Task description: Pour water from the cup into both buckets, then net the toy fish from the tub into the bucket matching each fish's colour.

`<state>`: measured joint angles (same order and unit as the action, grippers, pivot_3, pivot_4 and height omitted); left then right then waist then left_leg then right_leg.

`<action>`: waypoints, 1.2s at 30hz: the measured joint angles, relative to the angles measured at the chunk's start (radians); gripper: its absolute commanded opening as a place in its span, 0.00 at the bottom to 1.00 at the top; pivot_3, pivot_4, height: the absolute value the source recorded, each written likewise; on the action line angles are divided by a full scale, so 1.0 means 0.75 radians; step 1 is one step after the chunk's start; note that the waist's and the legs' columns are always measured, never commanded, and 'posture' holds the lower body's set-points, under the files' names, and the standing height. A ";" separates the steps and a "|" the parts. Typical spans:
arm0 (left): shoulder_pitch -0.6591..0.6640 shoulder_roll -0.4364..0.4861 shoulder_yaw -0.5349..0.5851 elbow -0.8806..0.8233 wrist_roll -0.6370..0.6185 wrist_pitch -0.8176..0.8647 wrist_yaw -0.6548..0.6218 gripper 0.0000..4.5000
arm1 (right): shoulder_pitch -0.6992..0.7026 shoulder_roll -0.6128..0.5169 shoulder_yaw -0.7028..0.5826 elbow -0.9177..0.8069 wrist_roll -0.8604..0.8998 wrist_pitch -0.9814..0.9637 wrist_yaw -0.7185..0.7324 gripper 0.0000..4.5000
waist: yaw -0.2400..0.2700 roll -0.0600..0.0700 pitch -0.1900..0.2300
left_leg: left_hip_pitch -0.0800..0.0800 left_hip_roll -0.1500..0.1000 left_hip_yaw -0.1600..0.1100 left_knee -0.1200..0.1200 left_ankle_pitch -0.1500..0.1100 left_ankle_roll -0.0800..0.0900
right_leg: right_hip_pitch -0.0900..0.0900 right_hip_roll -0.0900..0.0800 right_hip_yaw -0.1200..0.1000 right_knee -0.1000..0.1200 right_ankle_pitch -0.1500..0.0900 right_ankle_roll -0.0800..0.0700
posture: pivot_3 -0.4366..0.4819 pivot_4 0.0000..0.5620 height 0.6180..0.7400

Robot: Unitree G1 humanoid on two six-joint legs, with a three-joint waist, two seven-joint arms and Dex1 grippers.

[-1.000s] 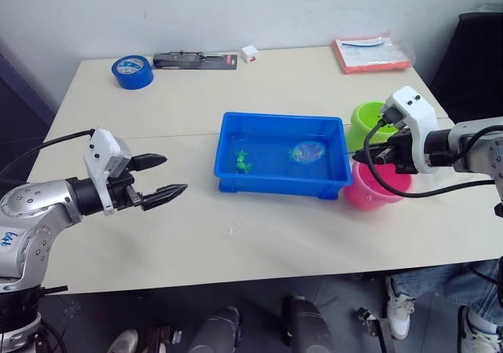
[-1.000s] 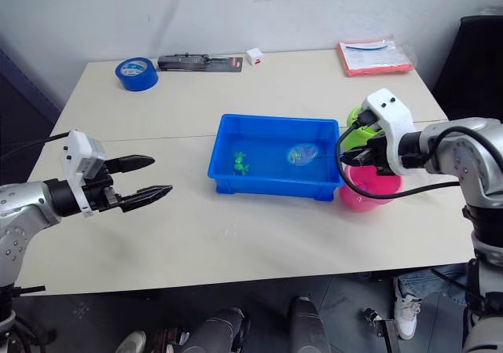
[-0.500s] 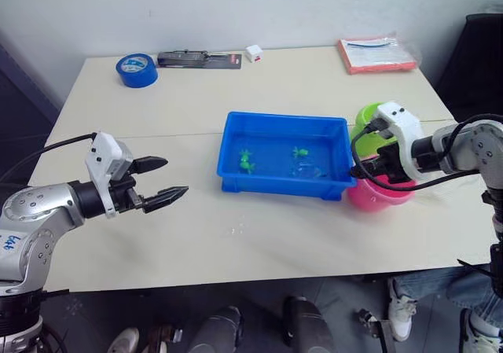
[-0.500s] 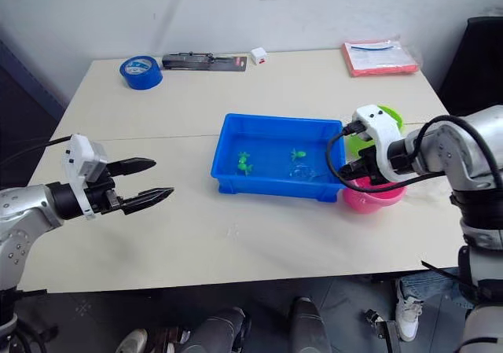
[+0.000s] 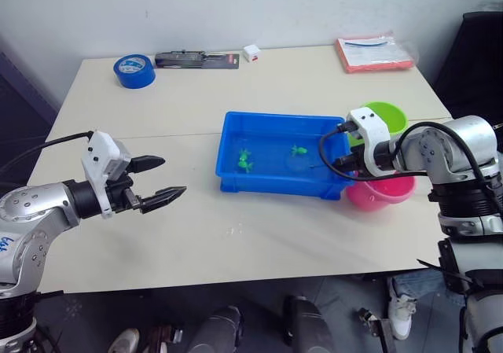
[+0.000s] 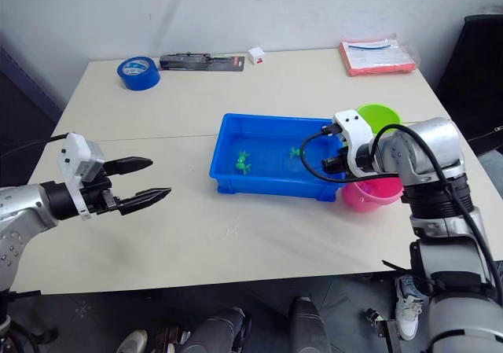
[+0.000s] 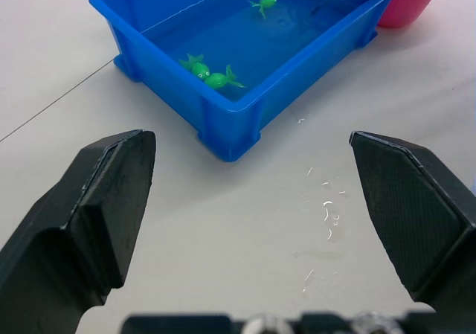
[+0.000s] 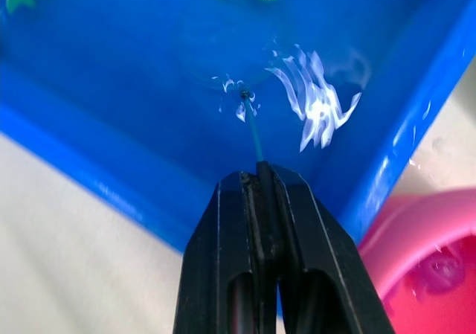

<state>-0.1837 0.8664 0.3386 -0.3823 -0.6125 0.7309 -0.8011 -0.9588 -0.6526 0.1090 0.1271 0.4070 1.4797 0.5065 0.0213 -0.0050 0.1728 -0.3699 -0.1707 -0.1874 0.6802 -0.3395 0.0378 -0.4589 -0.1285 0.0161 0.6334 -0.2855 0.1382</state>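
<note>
The blue tub point(image 5: 275, 186) holds water and three green toy fish point(image 7: 210, 76); two lie together, one point(image 5: 299, 149) floats apart. My right gripper point(image 5: 324, 163) reaches over the tub's right end, shut on the thin handle of the net point(image 8: 253, 131), whose hoop is under the rippling water. The pink bucket point(image 5: 383, 193) and green bucket point(image 5: 385, 116) stand just right of the tub. A pinkish shape point(image 8: 439, 271) lies in the pink bucket. My left gripper point(image 5: 173, 175) hovers open and empty over the table, left of the tub. The cup is out of view.
At the table's far edge are a blue tape roll point(image 5: 134, 70), a black tool pack point(image 5: 196, 58), a small white box point(image 5: 251, 53) and a red packet point(image 5: 374, 53). Water drops point(image 7: 323, 207) dot the table before the tub. A person's shoes point(image 5: 228, 329) show beneath.
My right gripper has moved left and down from over the buckets to the tub's right end, sinking the net. The green fish beneath the hoop now floats free. The left arm stayed put.
</note>
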 measured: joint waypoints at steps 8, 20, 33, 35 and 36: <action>-0.015 0.012 0.000 0.002 -0.008 0.005 0.000 1.00 | 0.000 0.096 -0.131 0.030 -0.031 -0.077 -0.090 0.17 | -0.012 0.000 0.000 | 0.000 0.001 0.005 0.000 0.000 0.000 | -0.004 0.001 0.004 0.006 0.000 0.000 | 0.48 0.27 1.00; -0.165 0.006 -0.116 0.127 0.007 -0.049 -0.060 1.00 | 0.114 0.098 -0.386 -0.277 0.047 0.117 -0.095 0.17 | -0.030 0.000 0.000 | 0.000 0.001 0.006 0.000 0.000 0.000 | -0.004 0.002 0.006 0.006 0.000 0.000 | 0.48 0.27 1.00; -0.366 -0.079 -0.248 0.351 0.064 -0.201 -0.175 1.00 | 0.142 0.110 -0.712 -0.492 0.137 0.120 -0.084 0.17 | -0.030 0.000 0.000 | 0.000 0.001 0.008 0.001 0.000 0.000 | -0.004 0.002 0.007 0.007 0.001 0.002 | 0.48 0.27 1.00; -0.378 -0.083 -0.262 0.375 0.077 -0.217 -0.187 1.00 | 0.153 0.075 -0.732 -0.489 0.132 0.062 -0.086 0.17 | -0.030 0.000 0.000 | 0.000 0.001 0.008 0.000 0.000 0.000 | -0.004 0.002 0.007 0.007 0.001 0.002 | 0.48 0.27 1.00; -0.379 -0.083 -0.266 0.378 0.081 -0.221 -0.189 1.00 | 0.159 0.059 -0.733 -0.484 0.129 0.042 -0.087 0.17 | -0.030 0.000 0.000 | 0.000 0.001 0.008 0.000 0.000 0.001 | -0.004 0.002 0.007 0.007 0.001 0.002 | 0.48 0.27 1.00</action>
<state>-0.4677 0.8040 0.1392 -0.0987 -0.5515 0.5654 -0.9429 -0.8392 -0.6084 -0.4410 -0.2360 0.5035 1.5112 0.4410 -0.0014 -0.0050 0.1728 -0.3698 -0.1701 -0.1815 0.6805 -0.3396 0.0382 -0.4623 -0.1271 0.0217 0.6383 -0.2847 0.1396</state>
